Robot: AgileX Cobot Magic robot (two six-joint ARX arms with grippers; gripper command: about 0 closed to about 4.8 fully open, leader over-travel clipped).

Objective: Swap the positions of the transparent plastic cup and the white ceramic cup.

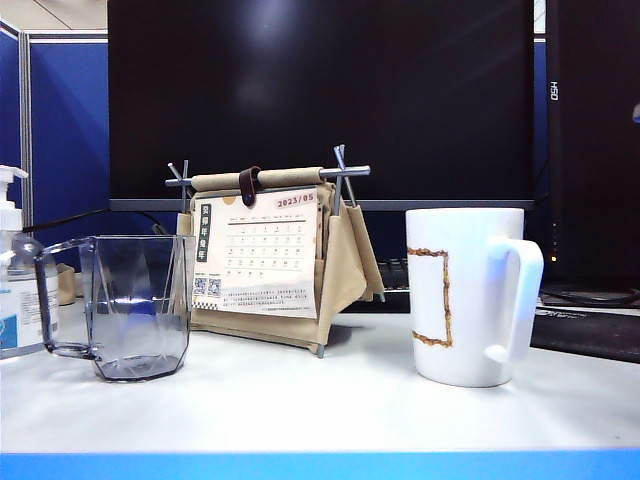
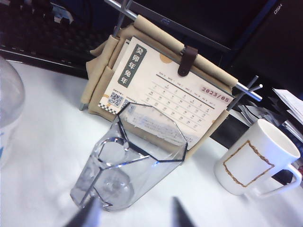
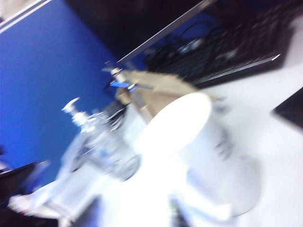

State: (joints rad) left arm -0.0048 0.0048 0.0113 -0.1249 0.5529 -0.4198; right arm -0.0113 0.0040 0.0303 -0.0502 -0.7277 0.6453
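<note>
The transparent plastic cup [image 1: 135,305] stands on the left of the white table, its handle pointing left. On the right stands the white ceramic cup [image 1: 465,295], with a gold rectangle outline and its handle to the right. Neither gripper shows in the exterior view. In the left wrist view my left gripper [image 2: 135,212] hangs open just short of the transparent cup [image 2: 137,156], with nothing between its fingers; the white cup [image 2: 251,161] stands farther off. The right wrist view is blurred: my right gripper [image 3: 135,213] has its fingers apart close to the white cup [image 3: 208,151].
A desk calendar in a beige fabric stand [image 1: 265,250] sits behind and between the cups. A clear pump bottle [image 1: 15,280] stands at the far left. A dark monitor [image 1: 320,100] fills the back, with a black keyboard [image 2: 42,42] below it.
</note>
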